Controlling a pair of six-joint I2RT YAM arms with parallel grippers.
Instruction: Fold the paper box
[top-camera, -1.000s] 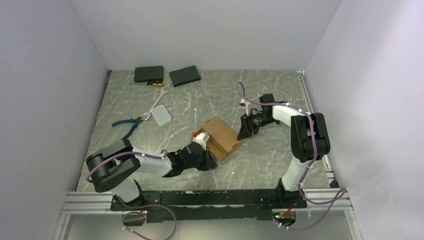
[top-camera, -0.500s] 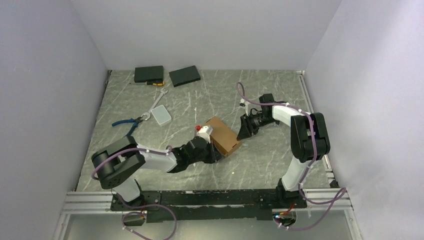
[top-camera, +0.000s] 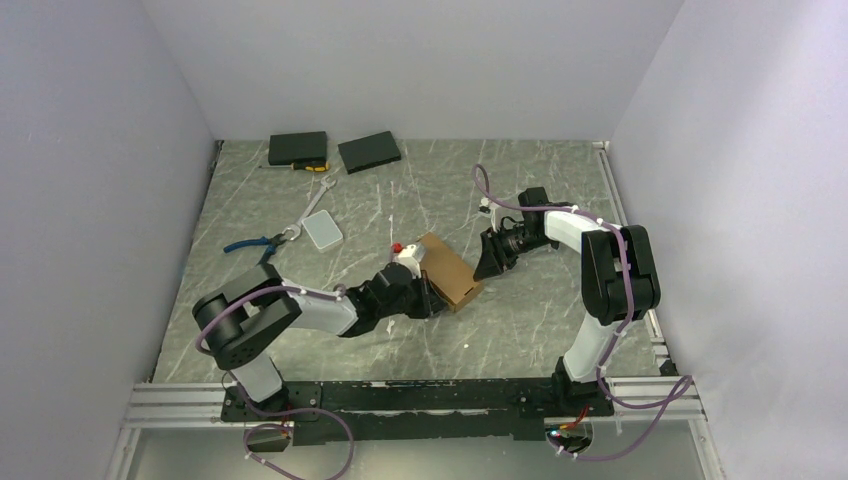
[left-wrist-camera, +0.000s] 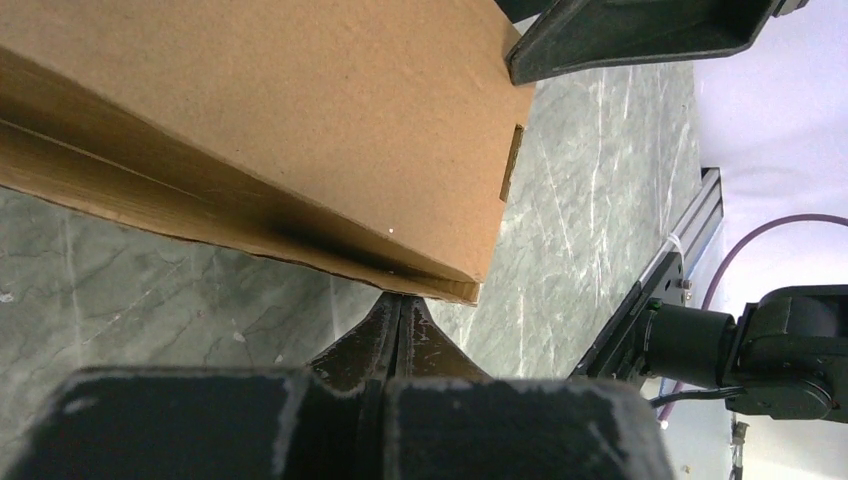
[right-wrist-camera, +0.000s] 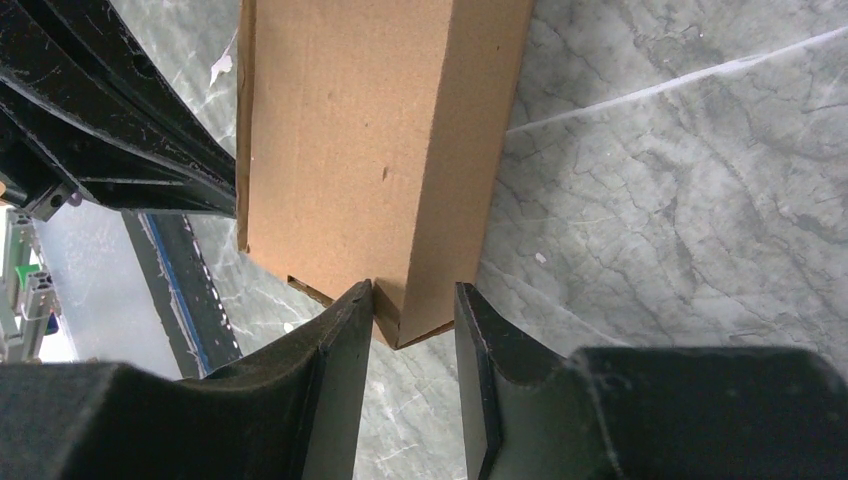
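Cardboard first: paper box (top-camera: 449, 272) now reads as a closed, low carton at mid-table, front flap pushed up where a second ago leaned outward; judged nearly folded, only seating of front edge and tabs left. Left gripper (left-wrist-camera: 400, 318) swung in along near side, fingers pinched together, holding nothing, tips wedged against bottom front edge. Right gripper (right-wrist-camera: 412, 318) parted slightly, straddling far corner without a firm clamp. Plain brown corrugated board, matte and fibrous, crisp creases, small tab slot in side wall. Beneath, grey marbled table (top-camera: 520, 330), smooth, white-veined
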